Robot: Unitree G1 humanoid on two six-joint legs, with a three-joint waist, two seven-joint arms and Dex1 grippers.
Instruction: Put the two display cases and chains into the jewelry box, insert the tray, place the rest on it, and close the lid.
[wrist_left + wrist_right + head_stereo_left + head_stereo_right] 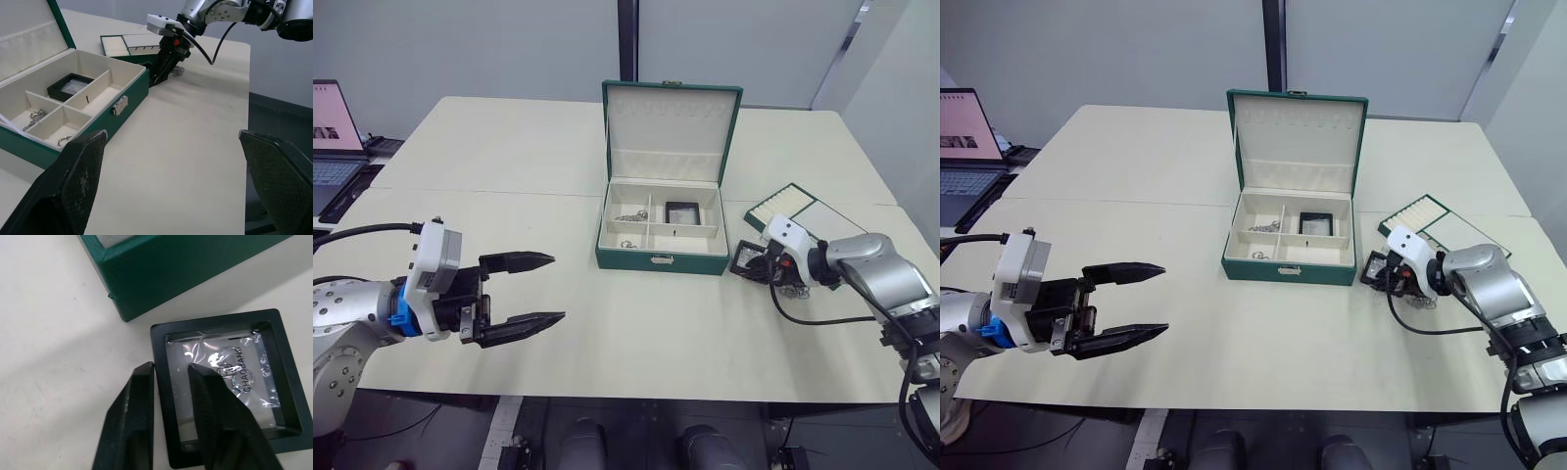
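The dark green jewelry box [658, 258] stands open mid-table with its lid [669, 132] upright. One display case [682, 211] lies in its back right compartment, and silver chains [631, 215] lie in the left compartments. Just right of the box is the second display case [220, 382], tilted. My right gripper [168, 366] is closing on its black frame edge, one finger outside and one on the clear window. The tray [803, 211] lies behind that gripper, and the linked silver rings [793, 290] lie beside it. My left gripper [558, 288] hovers open and holds nothing, well left of the box.
A laptop [333, 132] sits at the far left, off the table's edge. Bare tabletop [646, 333] stretches between my left gripper and the box, and in front of the box to the near edge.
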